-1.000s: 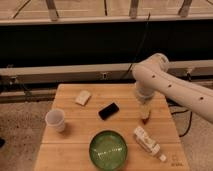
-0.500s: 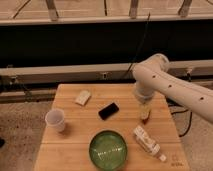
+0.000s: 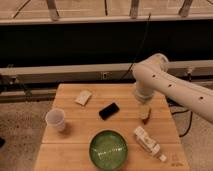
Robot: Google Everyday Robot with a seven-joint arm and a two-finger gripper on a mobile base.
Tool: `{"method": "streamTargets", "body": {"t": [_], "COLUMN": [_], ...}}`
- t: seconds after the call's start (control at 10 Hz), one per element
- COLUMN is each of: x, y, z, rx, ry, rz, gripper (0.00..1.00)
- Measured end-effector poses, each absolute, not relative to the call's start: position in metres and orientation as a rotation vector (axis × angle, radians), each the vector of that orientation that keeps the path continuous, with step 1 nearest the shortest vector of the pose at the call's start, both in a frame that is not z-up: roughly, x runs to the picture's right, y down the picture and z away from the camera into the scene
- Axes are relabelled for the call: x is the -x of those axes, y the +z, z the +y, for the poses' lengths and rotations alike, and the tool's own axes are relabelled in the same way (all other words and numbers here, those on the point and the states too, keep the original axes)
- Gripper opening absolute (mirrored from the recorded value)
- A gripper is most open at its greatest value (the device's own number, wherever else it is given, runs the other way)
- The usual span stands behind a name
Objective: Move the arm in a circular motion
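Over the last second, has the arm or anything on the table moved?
Nothing has visibly changed. The arm keeps the same pose, with its gripper pointing down over the right side of the table, just right of the black object. The cup and green bowl lie where they were.

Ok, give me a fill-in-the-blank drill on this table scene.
The bowl is ____ in colour. The flat object left of the gripper is ____. The arm enters from the picture's ____ side, its gripper hanging over the table. Missing words: green; black; right.
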State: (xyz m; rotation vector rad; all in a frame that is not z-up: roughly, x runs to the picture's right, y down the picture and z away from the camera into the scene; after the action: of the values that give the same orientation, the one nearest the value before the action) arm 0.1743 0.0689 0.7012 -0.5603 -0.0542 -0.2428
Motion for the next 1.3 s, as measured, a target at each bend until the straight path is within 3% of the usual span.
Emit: {"method": "streamTargets", "body": {"t": [1.3], "x": [-0.191], "y": [0.706], "z": [0.072], "rx": [0.563], "ry": [-0.283], "rz": [-0.093], "gripper": [0.80]}}
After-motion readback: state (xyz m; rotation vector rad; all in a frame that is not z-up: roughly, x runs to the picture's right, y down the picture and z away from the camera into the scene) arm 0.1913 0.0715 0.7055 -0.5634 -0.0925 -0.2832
